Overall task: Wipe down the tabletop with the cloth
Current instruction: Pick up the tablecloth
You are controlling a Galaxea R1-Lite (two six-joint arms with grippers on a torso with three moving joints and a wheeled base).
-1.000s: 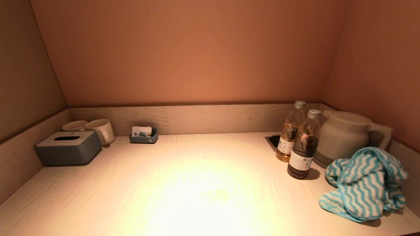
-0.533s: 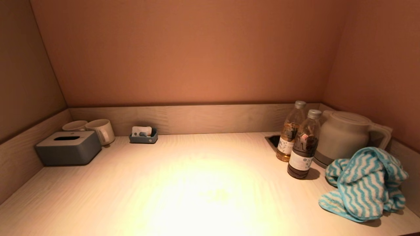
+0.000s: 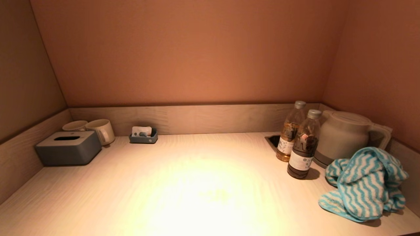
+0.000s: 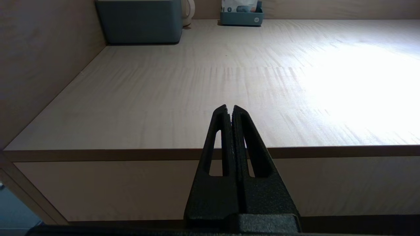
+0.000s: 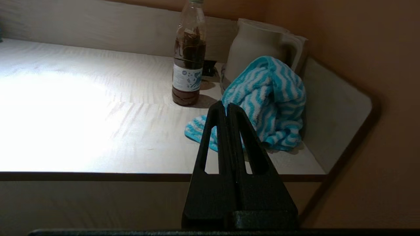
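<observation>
Lying crumpled at the right end of the tabletop [image 3: 197, 183], just in front of the white kettle [image 3: 343, 136] and touching the side wall, the teal-and-white striped cloth [image 3: 364, 185] waiting untouched. Hanging off the front edge and below the surface, the right gripper [image 5: 227, 108] pointing almost straight at that heap, fingers pressed together on nothing. Sitting likewise clenched and empty before the bare left half, the left gripper [image 4: 229, 109], well apart from the cloth. Making the right arm clearly the nearer one, judging from both wrist views. Needing, most likely, a rise over the edge and a forward reach with fingers parted first. Heaping into a soft, tall mound rather than spreading along any clear long axis, with one flat corner trailing toward the front edge. Looking plush and ribbed, likely giving way under a pinch. Standing just left of the heap, 2 plastic bottles [image 3: 303, 146] with metal caps, easily toppled. Showing pale woodgrain, smooth and brightly lit mid-surface. Resting far left, a grey tissue box [image 3: 68, 147], 2 mugs [image 3: 100, 130] and a small sachet tray [image 3: 143, 136].
</observation>
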